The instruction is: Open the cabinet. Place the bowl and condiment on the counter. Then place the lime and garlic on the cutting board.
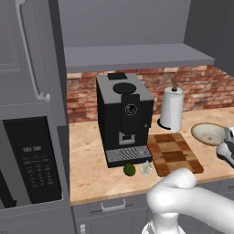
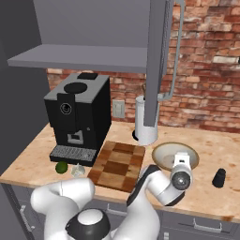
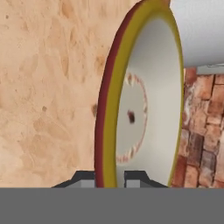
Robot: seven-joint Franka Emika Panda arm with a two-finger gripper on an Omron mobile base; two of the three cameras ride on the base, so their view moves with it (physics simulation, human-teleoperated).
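pincer (image 3: pixel 109 180): clamped on the bowl (image 2: pixel 165 155) rim
bowl: on the worktop (image 2: pixel 206 199), right of the cutting board (image 2: pixel 118 165)
tip: release only when flat, then withdraw without snagging the rim

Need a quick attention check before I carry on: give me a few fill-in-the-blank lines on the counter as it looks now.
1. The fingers are shut on the rim of the ____.
2. The cutting board carries ____ of the task items.
3. The lime and garlic lie in front of the ____ machine.
4. The condiment stands on the ____.

Missing words: bowl; none; coffee; counter
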